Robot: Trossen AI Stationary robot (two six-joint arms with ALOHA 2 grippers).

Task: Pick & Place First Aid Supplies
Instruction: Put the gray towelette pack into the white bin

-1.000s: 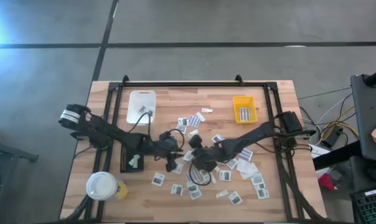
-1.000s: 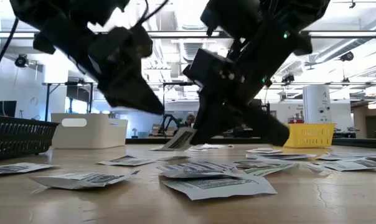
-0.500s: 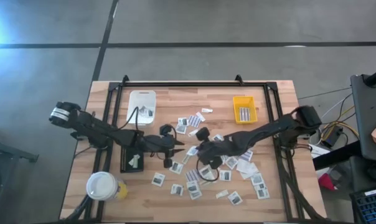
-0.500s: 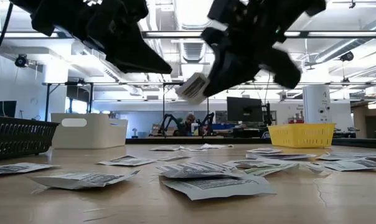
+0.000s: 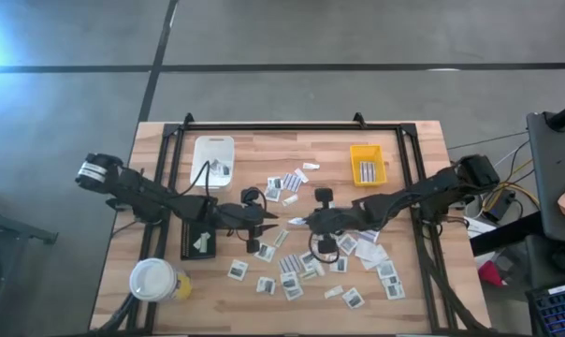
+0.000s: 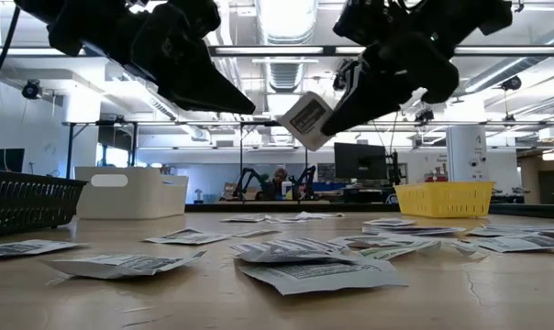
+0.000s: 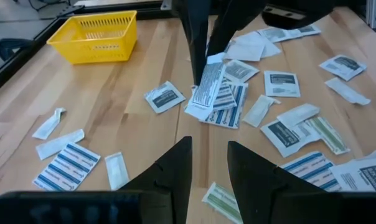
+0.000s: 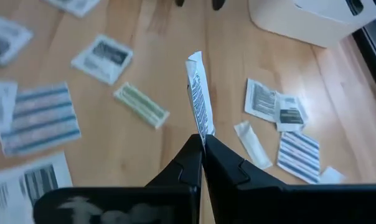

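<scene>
High view: right gripper (image 5: 299,221) pinching a packet (image 5: 294,221) mid-bench, tip toward left gripper (image 5: 269,222), just beside, nearer than any tray.

Low view: packet (image 6: 306,118) held well above bench (image 6: 277,302), tilted; loose packets (image 6: 300,261) below.

Left wrist view: left fingers (image 7: 175,163) parted, empty; packet (image 7: 207,90) straight ahead, long axis pointing at them.

Right wrist view: right fingers (image 8: 187,160) shut on packet's (image 8: 198,99) end, edge-on; white tray (image 8: 312,18) beyond.
</scene>
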